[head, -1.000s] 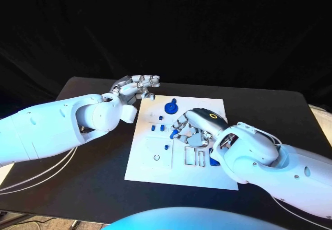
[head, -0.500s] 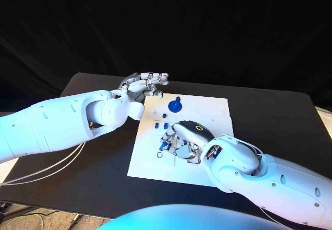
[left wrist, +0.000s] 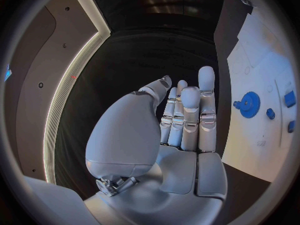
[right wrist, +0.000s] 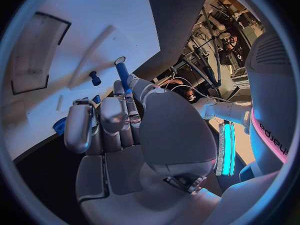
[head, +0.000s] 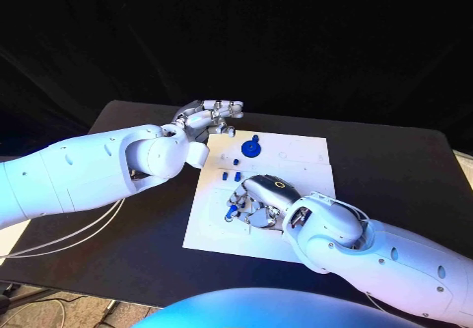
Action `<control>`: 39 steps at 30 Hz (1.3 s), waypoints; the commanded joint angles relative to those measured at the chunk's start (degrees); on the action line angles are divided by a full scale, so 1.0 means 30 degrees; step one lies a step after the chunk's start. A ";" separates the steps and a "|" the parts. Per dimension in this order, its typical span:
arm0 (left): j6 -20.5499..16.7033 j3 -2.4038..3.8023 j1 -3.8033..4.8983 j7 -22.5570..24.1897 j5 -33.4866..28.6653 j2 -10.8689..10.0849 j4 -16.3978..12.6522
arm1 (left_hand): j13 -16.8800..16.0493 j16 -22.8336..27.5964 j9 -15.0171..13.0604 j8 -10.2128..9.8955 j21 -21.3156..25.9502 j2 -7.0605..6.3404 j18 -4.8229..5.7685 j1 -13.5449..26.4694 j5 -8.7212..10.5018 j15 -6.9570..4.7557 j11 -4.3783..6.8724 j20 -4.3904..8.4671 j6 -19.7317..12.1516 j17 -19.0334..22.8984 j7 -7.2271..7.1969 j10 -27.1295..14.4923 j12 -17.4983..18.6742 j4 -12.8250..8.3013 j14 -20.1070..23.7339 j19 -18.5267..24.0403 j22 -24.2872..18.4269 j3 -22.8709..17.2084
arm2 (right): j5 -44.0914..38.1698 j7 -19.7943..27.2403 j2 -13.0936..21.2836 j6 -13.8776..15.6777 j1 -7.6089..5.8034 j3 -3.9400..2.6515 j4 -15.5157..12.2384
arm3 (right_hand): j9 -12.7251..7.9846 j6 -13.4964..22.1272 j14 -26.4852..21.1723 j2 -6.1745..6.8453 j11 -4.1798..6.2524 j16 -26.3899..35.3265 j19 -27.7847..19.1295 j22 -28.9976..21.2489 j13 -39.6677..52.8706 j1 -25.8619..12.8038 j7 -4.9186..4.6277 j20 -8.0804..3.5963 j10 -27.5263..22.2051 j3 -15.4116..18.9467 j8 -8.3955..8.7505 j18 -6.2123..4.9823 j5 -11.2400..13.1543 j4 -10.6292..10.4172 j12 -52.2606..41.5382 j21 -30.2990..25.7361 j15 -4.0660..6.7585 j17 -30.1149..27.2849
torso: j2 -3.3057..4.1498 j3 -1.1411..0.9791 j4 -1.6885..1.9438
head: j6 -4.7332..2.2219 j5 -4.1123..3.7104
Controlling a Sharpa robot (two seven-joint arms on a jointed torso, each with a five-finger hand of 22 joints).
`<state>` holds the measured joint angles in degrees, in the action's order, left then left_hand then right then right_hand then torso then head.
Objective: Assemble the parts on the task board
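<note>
left hand (head: 209, 117): raised past task board (head: 305, 154) corner, fingers together, empty | right hand (head: 260, 199): palm-down, pinching blue peg (right wrist: 122, 74)

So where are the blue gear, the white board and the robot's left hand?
blue gear (head: 251, 147): head view, on its round face.
white board (head: 305, 154): head view, on a bare patch near its far corner.
left hand (left wrist: 178, 130): left wrist view, on the fingers' middle.

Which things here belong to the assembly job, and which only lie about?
Job:
- white flat task board
- small blue plastic parts, such as the round blue gear
- silver right hand, over the board

Not part of the job:
- black table
- silver left hand, holding nothing
</note>
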<state>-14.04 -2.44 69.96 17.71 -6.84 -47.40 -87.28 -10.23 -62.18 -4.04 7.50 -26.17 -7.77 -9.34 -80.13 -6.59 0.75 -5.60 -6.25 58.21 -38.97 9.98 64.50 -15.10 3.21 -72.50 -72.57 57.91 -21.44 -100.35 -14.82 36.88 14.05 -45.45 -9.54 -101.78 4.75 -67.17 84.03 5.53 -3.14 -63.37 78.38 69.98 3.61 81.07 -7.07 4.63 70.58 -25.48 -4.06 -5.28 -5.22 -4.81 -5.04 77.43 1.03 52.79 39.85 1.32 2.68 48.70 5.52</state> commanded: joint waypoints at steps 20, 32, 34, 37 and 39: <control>0.0375 0.0013 -0.0007 0.0083 0.0068 0.0057 0.0003 | -0.0042 -0.0001 0.0004 0.0108 0.0098 0.0220 -0.0321 -0.0025 -0.0067 -0.0005 0.0032 -0.0025 -0.0116 0.0020 0.0029 -0.0175 -0.0139 -0.0025 0.0123 0.0125 -0.0024 0.0090 | -0.0488 -0.0101 -0.0436 -0.1421 0.0014 0.0259 0.0584 | -0.0064 0.0222 0.0229 0.0284 -0.0285 0.0001 -0.0113 -0.0147 -0.0015 -0.0063 -0.0174 0.0135 -0.0317 -0.0142 0.0092 0.0172 -0.0154 0.0055 0.0352 -0.0120 -0.0060 -0.0176 | -0.0001 0.0017 -0.0011 | 0.0196 0.0074; 0.0413 0.0013 -0.0007 0.0028 0.0068 0.0059 0.0037 | -0.0042 -0.0001 0.0004 0.0108 0.0098 0.0220 -0.0321 -0.0025 -0.0067 -0.0005 0.0032 -0.0025 -0.0116 0.0020 0.0029 -0.0175 -0.0139 -0.0025 0.0123 0.0125 -0.0024 0.0090 | -0.0280 0.0271 -0.0273 0.0548 -0.0052 0.0549 0.0442 | -0.0339 0.4296 -0.0229 0.1388 -0.1116 0.0982 -0.1423 -0.2288 0.0055 -0.1148 -0.0375 0.0816 -0.4971 0.3328 0.0152 -0.0299 -0.0150 -0.0067 0.0134 -0.1673 -0.0758 -0.1653 | -0.0016 -0.0019 -0.0004 | 0.0089 -0.0039; 0.0428 0.0013 -0.0010 0.0009 0.0068 0.0050 0.0062 | -0.0042 -0.0001 0.0004 0.0108 0.0098 0.0220 -0.0321 -0.0025 -0.0067 -0.0005 0.0032 -0.0025 -0.0116 0.0020 0.0029 -0.0175 -0.0139 -0.0025 0.0123 0.0125 -0.0024 0.0090 | -0.0133 0.0411 -0.0081 0.1259 -0.0053 0.0554 0.0234 | -0.0324 0.4262 -0.0235 0.1182 -0.1090 0.1007 -0.1390 -0.2300 0.0067 -0.0974 -0.0443 0.0810 -0.4952 0.3760 0.0139 -0.0293 -0.0198 -0.0072 -0.0065 -0.1685 -0.0730 -0.1727 | -0.0011 -0.0034 -0.0017 | 0.0033 -0.0092; 0.0434 0.0010 -0.0017 -0.0018 0.0068 0.0033 0.0116 | -0.0042 -0.0001 0.0004 0.0108 0.0098 0.0220 -0.0321 -0.0025 -0.0067 -0.0005 0.0032 -0.0025 -0.0116 0.0020 0.0029 -0.0175 -0.0139 -0.0025 0.0123 0.0125 -0.0024 0.0090 | 0.0343 0.0552 0.0349 0.1990 -0.0071 0.0538 -0.0107 | -0.0285 0.3931 -0.0283 0.0894 -0.1004 0.1163 -0.1354 -0.2318 0.0099 -0.0652 -0.0542 0.0760 -0.4662 0.4050 0.0064 -0.0298 -0.0518 0.0003 -0.0430 -0.1701 -0.0658 -0.1970 | -0.0077 -0.0023 -0.0096 | -0.0054 -0.0059; 0.0436 0.0007 -0.0020 -0.0029 0.0068 0.0020 0.0143 | -0.0042 -0.0001 0.0004 0.0108 0.0098 0.0220 -0.0321 -0.0025 -0.0067 -0.0005 0.0032 -0.0025 -0.0116 0.0020 0.0029 -0.0175 -0.0139 -0.0025 0.0123 0.0125 -0.0024 0.0090 | 0.0754 0.0624 0.0778 0.2419 -0.0101 0.0496 -0.0432 | -0.0281 0.3791 -0.0284 0.0755 -0.0965 0.1188 -0.1301 -0.2265 0.0098 -0.0529 -0.0562 0.0731 -0.4540 0.4120 0.0058 -0.0286 -0.0625 0.0034 -0.0577 -0.1666 -0.0637 -0.2019 | -0.0106 -0.0003 -0.0142 | -0.0151 -0.0179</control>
<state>-13.88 -2.44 69.90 17.57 -6.81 -47.39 -86.84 -10.28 -62.19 -4.04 7.49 -26.17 -7.77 -9.34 -80.13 -6.59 0.76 -5.40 -6.25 58.21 -38.98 9.98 64.30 -15.31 3.21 -72.49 -72.57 57.92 -21.44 -100.09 -14.20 38.74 16.72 -45.68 -7.96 -102.53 3.84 -55.52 83.41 7.98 -5.90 -60.03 74.46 63.10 3.86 79.37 -8.75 7.08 56.61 -13.43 -3.62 -5.28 -6.89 -4.67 -6.62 72.57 -0.83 46.78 39.70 1.27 2.52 48.59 5.28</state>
